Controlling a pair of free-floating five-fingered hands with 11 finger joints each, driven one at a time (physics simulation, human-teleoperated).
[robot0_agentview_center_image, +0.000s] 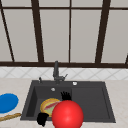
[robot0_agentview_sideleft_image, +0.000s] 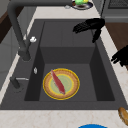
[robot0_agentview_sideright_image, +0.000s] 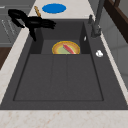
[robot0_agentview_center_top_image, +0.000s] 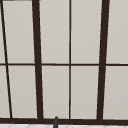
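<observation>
The right hand (robot0_agentview_center_image: 65, 95) hangs over the sink (robot0_agentview_center_image: 90, 100), about where the deep basin meets the flat draining half. Its fingers are stretched out straight and its thumb hangs down, with nothing between them in the side views. From the front a red ball (robot0_agentview_center_image: 67, 114) covers most of that hand. The two do not touch.

The left hand (robot0_agentview_center_image: 42, 118) hovers at the sink's front rim, by the basin's left corner (I cannot tell whether it is open or closed).

A yellow-rimmed plate (robot0_agentview_sideleft_image: 71, 85) lies flat on the basin floor, below both hands, with a long red piece (robot0_agentview_sideleft_image: 58, 81) across it. The faucet (robot0_agentview_center_image: 56, 71) stands at the sink's back edge. A blue plate (robot0_agentview_center_image: 7, 102) and a wooden stick (robot0_agentview_center_image: 10, 116) lie on the surface left of the sink.

As I judge it, the ball is no risk here. It is round and smooth, but neither side view shows it at the sink or by the hands, so a nudge could not send it down into the basin. A hand dropping straight into the basin might catch the plate's rim, tilt it and slide the red piece off. The basin walls leave little room for a sideways approach.
</observation>
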